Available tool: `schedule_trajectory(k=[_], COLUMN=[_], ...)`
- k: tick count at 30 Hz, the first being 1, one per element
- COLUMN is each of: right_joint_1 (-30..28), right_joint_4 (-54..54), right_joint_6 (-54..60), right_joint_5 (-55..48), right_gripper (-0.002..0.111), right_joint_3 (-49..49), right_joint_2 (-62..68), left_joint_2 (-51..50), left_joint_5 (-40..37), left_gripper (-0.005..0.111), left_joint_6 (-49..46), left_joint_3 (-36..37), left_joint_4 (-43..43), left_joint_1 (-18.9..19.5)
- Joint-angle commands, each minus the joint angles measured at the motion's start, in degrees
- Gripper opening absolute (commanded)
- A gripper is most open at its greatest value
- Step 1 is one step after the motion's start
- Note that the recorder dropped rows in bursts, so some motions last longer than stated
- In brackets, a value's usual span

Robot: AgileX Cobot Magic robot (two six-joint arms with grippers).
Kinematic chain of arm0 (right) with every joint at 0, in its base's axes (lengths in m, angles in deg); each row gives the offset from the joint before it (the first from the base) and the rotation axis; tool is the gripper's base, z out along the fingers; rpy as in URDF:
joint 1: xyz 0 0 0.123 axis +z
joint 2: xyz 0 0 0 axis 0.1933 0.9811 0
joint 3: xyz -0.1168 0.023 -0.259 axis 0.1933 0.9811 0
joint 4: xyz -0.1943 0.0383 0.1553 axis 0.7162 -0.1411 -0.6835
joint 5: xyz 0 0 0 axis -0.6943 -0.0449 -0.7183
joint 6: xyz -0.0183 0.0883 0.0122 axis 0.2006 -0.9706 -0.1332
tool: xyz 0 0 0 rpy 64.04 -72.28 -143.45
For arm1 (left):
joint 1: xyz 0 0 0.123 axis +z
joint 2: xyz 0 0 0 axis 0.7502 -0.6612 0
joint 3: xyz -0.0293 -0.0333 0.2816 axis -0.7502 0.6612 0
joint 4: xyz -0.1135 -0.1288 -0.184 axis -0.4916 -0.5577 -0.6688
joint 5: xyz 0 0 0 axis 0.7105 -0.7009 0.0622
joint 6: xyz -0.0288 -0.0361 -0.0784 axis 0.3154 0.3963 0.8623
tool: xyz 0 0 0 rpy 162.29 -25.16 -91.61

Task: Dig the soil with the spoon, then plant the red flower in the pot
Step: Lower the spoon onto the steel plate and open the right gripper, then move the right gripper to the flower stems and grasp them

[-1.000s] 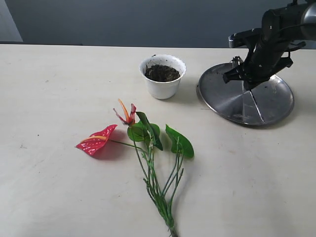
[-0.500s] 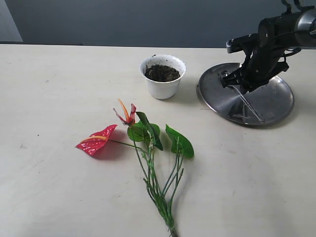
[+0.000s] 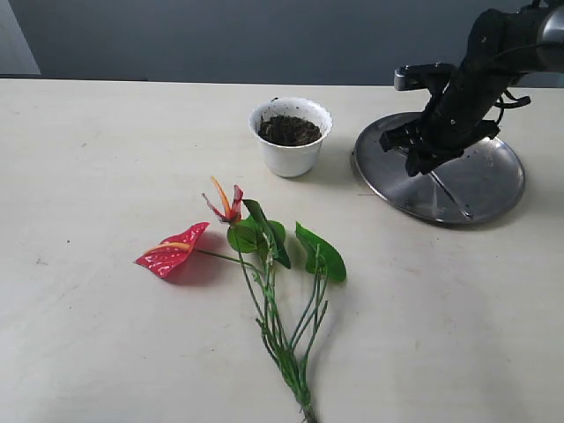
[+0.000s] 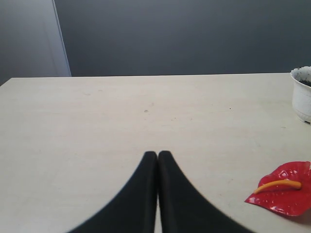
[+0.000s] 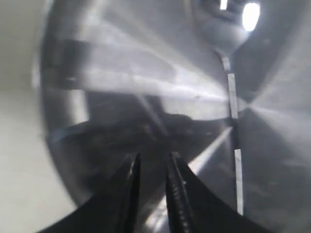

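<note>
The white pot [image 3: 290, 137] stands at the back centre of the table, filled with dark soil [image 3: 289, 130]. The red flower [image 3: 264, 264] lies flat in front of it, one red bloom [image 3: 172, 249] pointing left; the left wrist view also shows that bloom [image 4: 284, 194] and the pot [image 4: 302, 94]. The silver spoon [image 3: 451, 196] lies on the steel plate, its thin handle [image 5: 232, 121] beside my right gripper. My right gripper [image 3: 414, 160] [image 5: 151, 160] hovers over the plate's left part, slightly open and holding nothing. My left gripper [image 4: 158, 154] is shut, low over bare table.
The round steel plate [image 3: 493, 176] [image 5: 121, 73] sits at the back right, tilted slightly, with the right arm [image 3: 480, 70] above it. A grey wall runs behind the table's far edge. The left arm is outside the exterior view.
My right gripper has shifted left across the plate, off the spoon's handle and toward the plate's left rim. The spoon's upper end has swung left; the pot and flower have stayed put.
</note>
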Motion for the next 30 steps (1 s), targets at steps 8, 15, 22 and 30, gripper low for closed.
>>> schedule_trajectory(k=[8, 15, 22, 30], right_joint_1=[-0.19, -0.19, 4.44, 16.57], right_joint_4=[-26.4, -32.96, -35.98, -36.42], right_joint_6=[15.58, 16.57, 22.89, 28.51], right_joint_5=[-4.09, 6.28, 12.6, 14.1], right_gripper=[0.021, 0.021, 0.021, 0.034], right_joint_3=[8.81, 28.06, 47.04, 53.59], right_joint_2=[-16.28, -34.38, -47.79, -48.77], left_joint_2=[-0.3, -0.3, -0.3, -0.3], left_joint_5=[0.42, 0.42, 0.42, 0.42], left_gripper=[0.002, 0.002, 0.002, 0.002], left_joint_6=[0.05, 0.05, 0.05, 0.05], left_joint_3=[-0.15, -0.15, -0.15, -0.15], left_joint_4=[0.62, 0.62, 0.62, 0.62], left_joint_1=[-0.34, -0.34, -0.34, -0.34])
